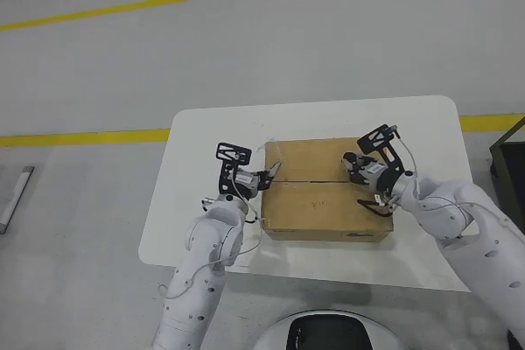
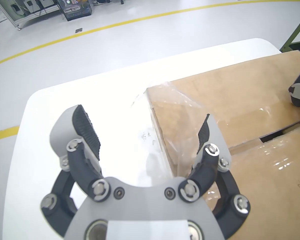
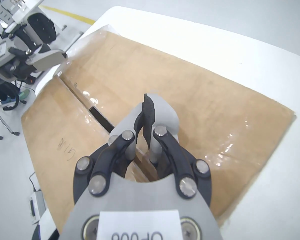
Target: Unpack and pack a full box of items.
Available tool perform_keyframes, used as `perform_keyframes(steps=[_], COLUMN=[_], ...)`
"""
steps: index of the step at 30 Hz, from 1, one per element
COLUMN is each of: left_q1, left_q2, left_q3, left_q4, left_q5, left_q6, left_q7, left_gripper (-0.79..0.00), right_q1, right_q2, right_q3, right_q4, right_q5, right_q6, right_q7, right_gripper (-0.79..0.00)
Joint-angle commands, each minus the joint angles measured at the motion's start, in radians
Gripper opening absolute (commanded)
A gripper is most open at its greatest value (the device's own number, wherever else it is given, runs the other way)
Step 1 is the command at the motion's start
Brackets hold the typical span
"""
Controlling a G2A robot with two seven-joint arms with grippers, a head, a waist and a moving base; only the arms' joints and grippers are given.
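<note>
Right gripper [image 3: 148,111] over box [image 3: 202,88] seam

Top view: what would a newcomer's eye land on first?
The brown cardboard box in the middle of the white table, closed on top except for a dark gap at the seam. The left gripper is open, straddling one end edge of the box where clear tape curls loose. The right gripper is shut above the box top by the seam.
</note>
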Motion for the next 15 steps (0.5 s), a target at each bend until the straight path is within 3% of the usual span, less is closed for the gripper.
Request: perform_keyframes(steps=[1,6,15], left_q1=[0.004,0.02,0.069], left_q2=[0.001,0.009,0.03], left_q3=[0.0,-0.024,-0.126], left_q4=[-0.015,-0.083,-0.146], left_q5=[0.009,0.105,0.341], left_q6=[-0.014,0.003,0.081], left_q7=[0.002,0.014,-0.058], left_gripper=[0.0,0.0,0.0], right_q1=[0.004,0.003,-0.006], right_q2=[0.0,-0.001,-0.002], right_q3=[0.007,0.008,0.008], right_q4=[0.002,0.011,0.003], right_q5=[0.016,0.009,0.004], right_q6=[0.005,-0.002,0.001], right_q7=[0.006,0.012,0.017], right_gripper=[-0.785,-0.785,-0.785])
